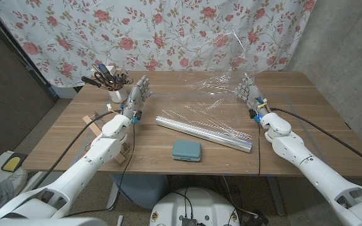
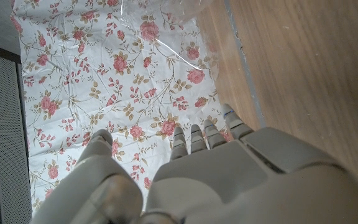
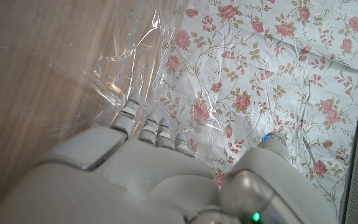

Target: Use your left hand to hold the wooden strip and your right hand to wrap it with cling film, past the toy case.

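**Q:** Hands first, please: what are they doing, and where is the roll of cling film?

**A:** Left hand (image 1: 138,95) is raised above the wooden table (image 1: 294,150), fingers apart and pointing forward, holding nothing. Right hand (image 1: 249,91) is raised too, fingers loosely spread. A loose sheet of cling film (image 1: 222,85) billows up just beside it, but the fingers are open and do not grip the film. A roll of cling film lies on the table between the two hands, running diagonally. The toy case (image 1: 186,150), a small teal box, sits just in front of the roll, on the robot's side.

**Q:** How should this step be done well?

**A:** My judgement: the left hand should come down on the strip's end nearest it and pin it firmly, so the strip cannot roll. The right hand should keep the film taut and draw it along the strip, beyond the toy case, without letting the sheet fold onto itself.

**Q:** What else is nearby, and what could get in the way?

**A:** Behind the roll, towards the left hand, a white cup of scissors (image 1: 113,80) stands near that hand's fingers. A small wooden frame (image 1: 95,122) rests by the left forearm. A floral curtain (image 1: 168,31) hangs behind the table. The loose film could cling to the right fingers, and the cup sits close enough to the left hand to be knocked.
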Controlling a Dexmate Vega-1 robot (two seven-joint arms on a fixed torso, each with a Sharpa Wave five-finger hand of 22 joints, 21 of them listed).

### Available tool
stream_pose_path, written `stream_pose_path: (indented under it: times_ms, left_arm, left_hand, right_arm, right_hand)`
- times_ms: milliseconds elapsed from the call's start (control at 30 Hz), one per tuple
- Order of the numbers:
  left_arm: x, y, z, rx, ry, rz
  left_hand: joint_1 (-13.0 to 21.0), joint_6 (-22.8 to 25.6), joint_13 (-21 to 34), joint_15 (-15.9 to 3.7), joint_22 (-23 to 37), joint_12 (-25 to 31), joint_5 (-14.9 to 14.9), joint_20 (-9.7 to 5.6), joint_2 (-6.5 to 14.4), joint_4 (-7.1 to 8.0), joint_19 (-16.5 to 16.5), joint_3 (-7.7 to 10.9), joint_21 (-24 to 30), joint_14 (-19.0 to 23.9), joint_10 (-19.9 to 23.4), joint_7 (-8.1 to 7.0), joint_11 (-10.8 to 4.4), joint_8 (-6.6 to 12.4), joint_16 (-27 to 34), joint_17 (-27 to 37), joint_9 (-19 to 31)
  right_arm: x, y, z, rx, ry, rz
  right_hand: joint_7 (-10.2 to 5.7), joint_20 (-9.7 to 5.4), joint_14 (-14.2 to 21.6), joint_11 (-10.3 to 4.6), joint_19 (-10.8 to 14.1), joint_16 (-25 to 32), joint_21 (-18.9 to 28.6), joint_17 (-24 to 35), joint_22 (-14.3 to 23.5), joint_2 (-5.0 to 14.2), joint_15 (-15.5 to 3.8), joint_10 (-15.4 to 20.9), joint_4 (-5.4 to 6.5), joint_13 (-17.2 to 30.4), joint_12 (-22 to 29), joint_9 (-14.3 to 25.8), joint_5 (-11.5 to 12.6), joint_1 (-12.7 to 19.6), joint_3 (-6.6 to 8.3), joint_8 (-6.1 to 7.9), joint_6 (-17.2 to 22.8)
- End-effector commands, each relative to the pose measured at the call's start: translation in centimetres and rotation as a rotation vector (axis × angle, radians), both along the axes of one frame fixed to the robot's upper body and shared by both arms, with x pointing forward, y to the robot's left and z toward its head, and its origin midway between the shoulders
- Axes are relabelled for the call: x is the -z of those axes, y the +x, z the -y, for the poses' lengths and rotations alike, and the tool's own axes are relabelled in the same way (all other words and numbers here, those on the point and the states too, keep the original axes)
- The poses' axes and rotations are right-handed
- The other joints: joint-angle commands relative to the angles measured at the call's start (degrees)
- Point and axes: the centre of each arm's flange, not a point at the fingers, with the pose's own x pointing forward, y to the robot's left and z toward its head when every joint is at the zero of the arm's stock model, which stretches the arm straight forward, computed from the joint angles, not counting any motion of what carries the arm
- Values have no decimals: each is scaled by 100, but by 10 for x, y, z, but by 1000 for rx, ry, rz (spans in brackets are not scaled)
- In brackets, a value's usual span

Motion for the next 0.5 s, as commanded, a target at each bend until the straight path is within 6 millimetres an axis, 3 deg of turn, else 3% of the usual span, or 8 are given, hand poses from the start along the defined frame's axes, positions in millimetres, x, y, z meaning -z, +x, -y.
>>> stream_pose_path:
  times_ms: [33,500]
  left_arm:
    - [2,-4,3,2,3,7]
    - [1,-9,-7,-14,8,28]
  left_hand:
    - [54,9,27,3,31,32,26,48,13,-3,2,46,8,54,53,-54,25,30,33,17,27]
    - [59,17,15,-1,32,40,23,39,29,-20,20,42,-36,56,61,-65,23,31,35,17,27]
  right_arm:
    - [2,-4,-1,-8,3,-4]
    - [0,-7,-7,-12,-12,12]
  right_hand:
    - [14,45,-48,54,-38,5,21,17,28,7,38,-3,-15,5,30,10,32,47,12,29,-51]
    - [18,43,-41,73,-82,13,12,13,26,34,27,1,-10,-7,32,10,25,51,19,26,-48]
